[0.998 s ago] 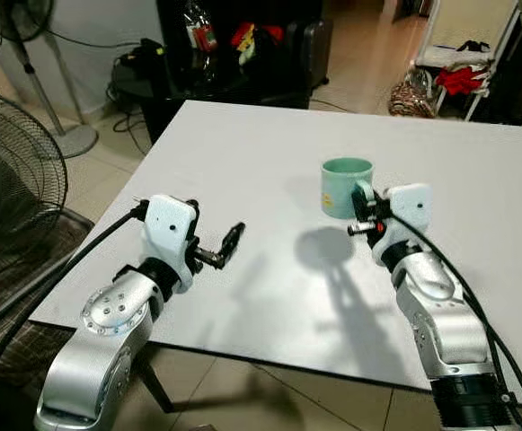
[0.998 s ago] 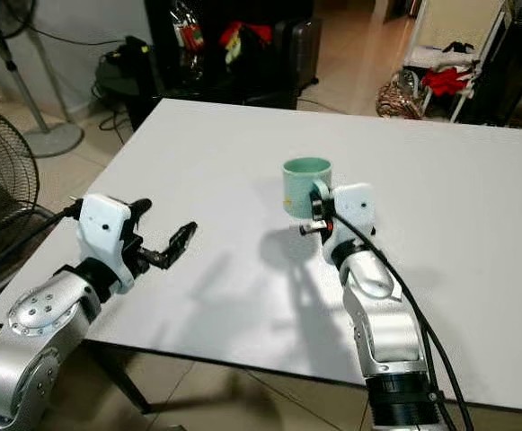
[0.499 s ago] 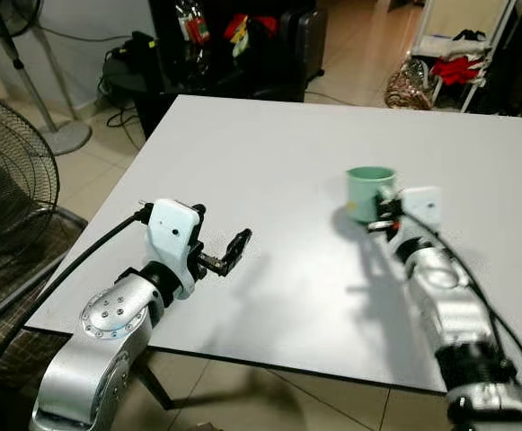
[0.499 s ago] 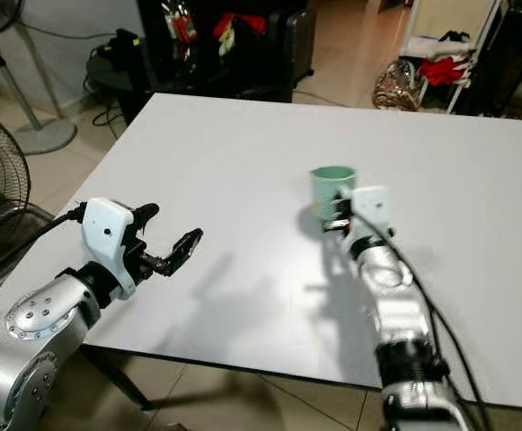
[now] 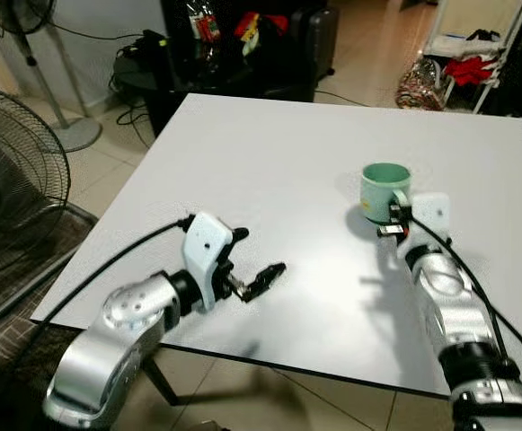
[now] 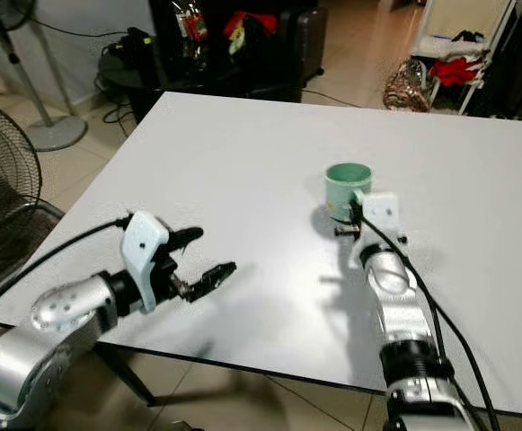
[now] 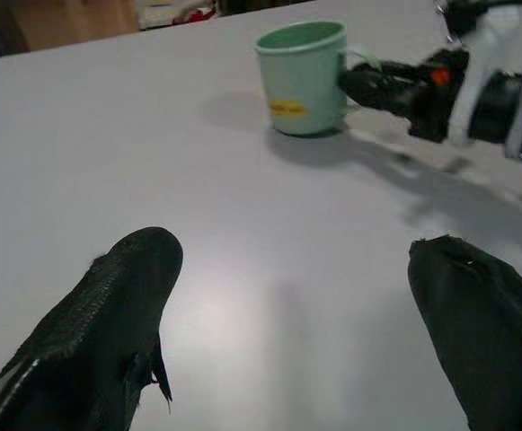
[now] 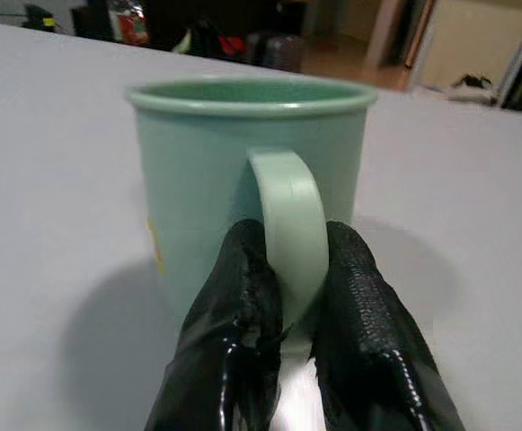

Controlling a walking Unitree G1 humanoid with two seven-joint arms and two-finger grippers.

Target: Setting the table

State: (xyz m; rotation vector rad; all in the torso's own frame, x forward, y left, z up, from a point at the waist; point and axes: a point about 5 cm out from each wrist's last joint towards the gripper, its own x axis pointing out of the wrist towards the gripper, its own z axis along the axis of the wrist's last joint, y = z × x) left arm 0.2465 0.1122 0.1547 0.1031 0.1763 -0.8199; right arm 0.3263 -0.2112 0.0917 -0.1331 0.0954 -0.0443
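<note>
On the white table (image 5: 269,153), toward its right half, a pale green mug (image 5: 384,191) was seen standing upright, its handle (image 8: 288,229) turned toward the robot. The handle was pinched between the two black fingers (image 8: 229,332) of the right gripper (image 8: 286,301), so the jaws were clenched on the mug's handle; the fingers were pressed against either side of it, low on the loop. A small yellow mark (image 7: 287,109) was visible on the mug's side. The right arm (image 5: 449,314) was stretched forward over the table's near edge.

The left gripper (image 5: 259,265) was held some way above the table near its front edge, well apart from the mug, and its jaws were spread wide with nothing between them; in the left wrist view the two black fingertips (image 7: 117,305) were seen far apart, with the mug and the right gripper beyond them.

Off the table's left side a standing fan (image 5: 9,206) was seen on the tiled floor, and behind the far edge a dark cabinet (image 5: 243,45) with cluttered items was visible.
</note>
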